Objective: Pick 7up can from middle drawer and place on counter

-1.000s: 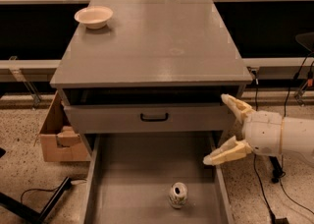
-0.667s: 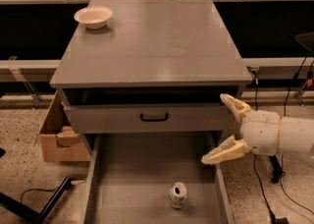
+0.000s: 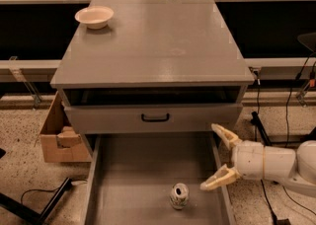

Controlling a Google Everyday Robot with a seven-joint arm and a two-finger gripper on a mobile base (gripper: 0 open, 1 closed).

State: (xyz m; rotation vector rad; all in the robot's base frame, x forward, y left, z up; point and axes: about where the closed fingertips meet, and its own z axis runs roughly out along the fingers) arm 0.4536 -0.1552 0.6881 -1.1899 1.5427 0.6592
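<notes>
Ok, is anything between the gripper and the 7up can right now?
Nothing visible. The open gripper hangs at the right wall of the middle drawer, and only bare drawer floor separates it from the 7up can, which stands upright nearer the camera.

floor: speckled terrazzo [image 3: 22,169] | left: open cardboard box [image 3: 52,147] | right: black cables [image 3: 288,105]

The tool [image 3: 209,157] sits by the right wall of the middle drawer [image 3: 133,179], and its arm [image 3: 296,165] runs off the right edge. The drawer's near end is cut off below. We cannot read the marks on the 7up can [image 3: 179,196].
</notes>
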